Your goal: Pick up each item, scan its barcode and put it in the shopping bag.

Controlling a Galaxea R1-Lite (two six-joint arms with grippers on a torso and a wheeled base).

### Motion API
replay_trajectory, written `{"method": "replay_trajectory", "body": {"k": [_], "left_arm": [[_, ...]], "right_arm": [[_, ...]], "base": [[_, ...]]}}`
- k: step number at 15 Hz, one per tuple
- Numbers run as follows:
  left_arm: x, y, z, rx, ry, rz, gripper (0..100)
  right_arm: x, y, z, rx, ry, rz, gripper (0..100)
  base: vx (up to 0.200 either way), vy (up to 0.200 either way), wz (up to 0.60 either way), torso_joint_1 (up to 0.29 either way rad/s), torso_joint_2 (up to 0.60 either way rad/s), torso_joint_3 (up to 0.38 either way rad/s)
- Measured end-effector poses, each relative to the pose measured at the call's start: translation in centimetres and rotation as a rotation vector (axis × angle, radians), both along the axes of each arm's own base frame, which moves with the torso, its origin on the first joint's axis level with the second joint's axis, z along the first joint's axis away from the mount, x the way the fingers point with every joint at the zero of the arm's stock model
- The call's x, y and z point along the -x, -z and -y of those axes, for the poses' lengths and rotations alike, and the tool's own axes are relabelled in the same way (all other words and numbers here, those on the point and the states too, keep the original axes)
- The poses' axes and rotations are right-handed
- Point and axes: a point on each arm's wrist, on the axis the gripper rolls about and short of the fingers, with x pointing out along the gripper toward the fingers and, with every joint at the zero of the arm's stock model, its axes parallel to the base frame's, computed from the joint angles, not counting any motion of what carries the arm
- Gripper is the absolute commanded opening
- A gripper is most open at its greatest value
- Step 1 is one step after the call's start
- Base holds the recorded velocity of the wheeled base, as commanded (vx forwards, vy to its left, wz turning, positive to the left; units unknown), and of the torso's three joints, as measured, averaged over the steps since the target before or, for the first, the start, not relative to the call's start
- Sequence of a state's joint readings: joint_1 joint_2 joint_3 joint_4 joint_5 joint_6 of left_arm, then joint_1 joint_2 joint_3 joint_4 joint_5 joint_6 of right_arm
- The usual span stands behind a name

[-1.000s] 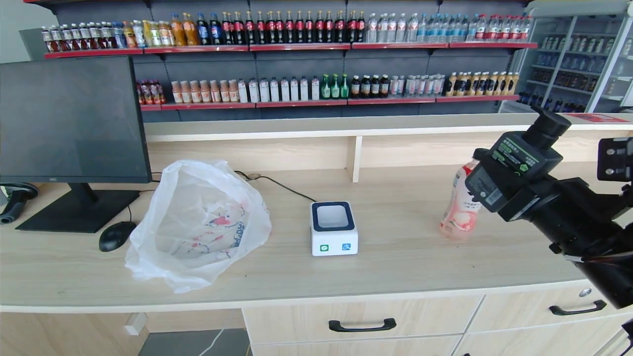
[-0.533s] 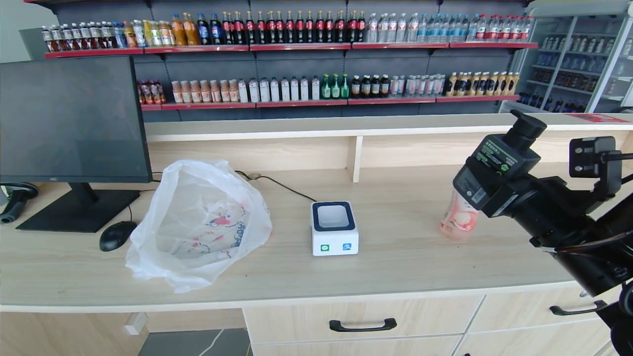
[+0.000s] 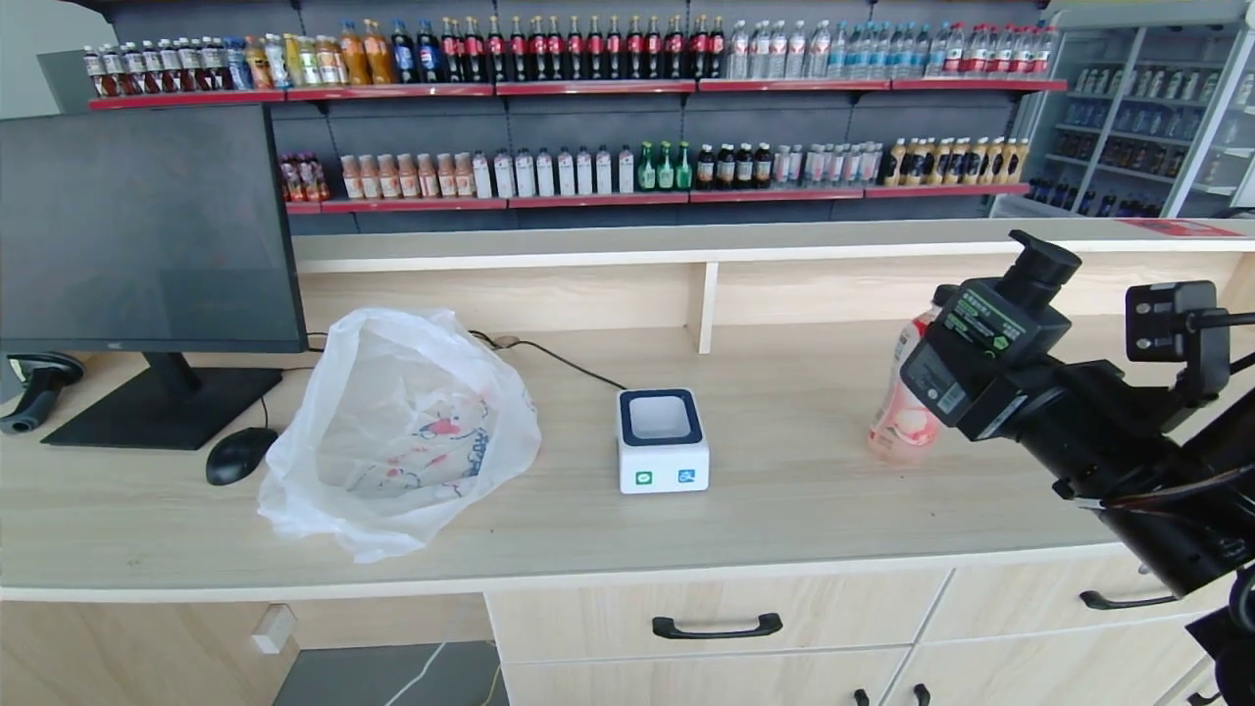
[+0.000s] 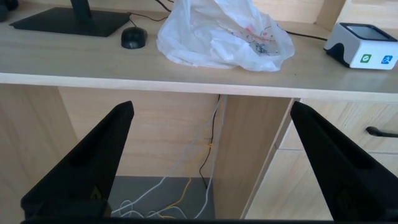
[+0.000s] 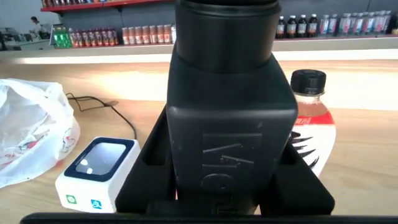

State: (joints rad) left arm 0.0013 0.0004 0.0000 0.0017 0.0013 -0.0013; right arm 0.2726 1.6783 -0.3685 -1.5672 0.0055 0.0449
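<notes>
Right gripper [image 3: 966, 368] has edged closer to the pink plastic drink bottle [image 3: 907, 412] at the wooden bench's [image 3: 784, 510] 3 o'clock; it holds a black container. Left gripper's [image 4: 211, 112] fingers are spread wide.

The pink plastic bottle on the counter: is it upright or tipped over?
Upright. The pink plastic bottle stands on its base on the light wooden counter, its neck pointing straight up.

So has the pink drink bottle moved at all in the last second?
No. The pink drink bottle stands the same way right of the barcode scanner; the whole head view just shifted slightly.
</notes>
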Motion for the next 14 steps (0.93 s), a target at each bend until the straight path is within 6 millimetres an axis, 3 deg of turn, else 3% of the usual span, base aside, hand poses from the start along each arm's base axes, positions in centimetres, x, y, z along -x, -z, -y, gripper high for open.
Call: {"method": "replay_trajectory", "body": {"k": [2,14], "left_arm": [[0.0,0.0,0.0,0.001,0.001,0.0,100],[0.0,0.0,0.0,0.006,0.0,0.002,100]], "right_arm": [[0.2,-0.2,0.1,-0.004,0.0,0.011,0],[2.1,-1.3,0.6,-0.021,-0.003,0.048,0]], "base": [[0.0,0.0,0.0,0.0,0.0,0.0],[0.0,0.2,0.0,0.004,0.0,0.002]]}}
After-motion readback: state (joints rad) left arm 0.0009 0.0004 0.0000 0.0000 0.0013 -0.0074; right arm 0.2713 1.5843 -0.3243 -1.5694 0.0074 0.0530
